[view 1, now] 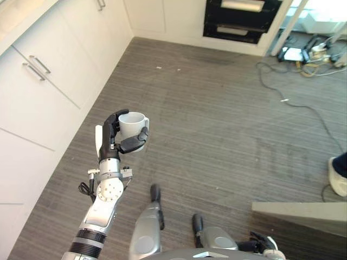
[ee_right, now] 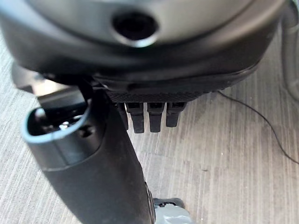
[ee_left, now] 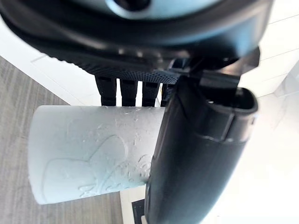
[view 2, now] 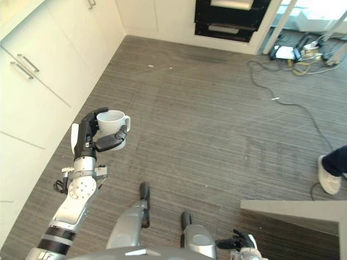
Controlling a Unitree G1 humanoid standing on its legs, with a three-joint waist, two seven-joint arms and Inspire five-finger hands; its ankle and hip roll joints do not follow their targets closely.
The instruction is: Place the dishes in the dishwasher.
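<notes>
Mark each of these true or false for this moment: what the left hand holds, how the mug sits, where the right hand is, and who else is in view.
1. The left hand grips a white mug. True.
2. The mug is upside down. False: it is upright, its opening facing up.
3. The right hand holds a plate. False: it hangs low near the view's bottom edge, fingers relaxed and holding nothing.
4. A person's shoe shows at the right edge of the floor. True.
5. The mug rests on the floor. False: it is held up in the air beside the white cabinets.
</notes>
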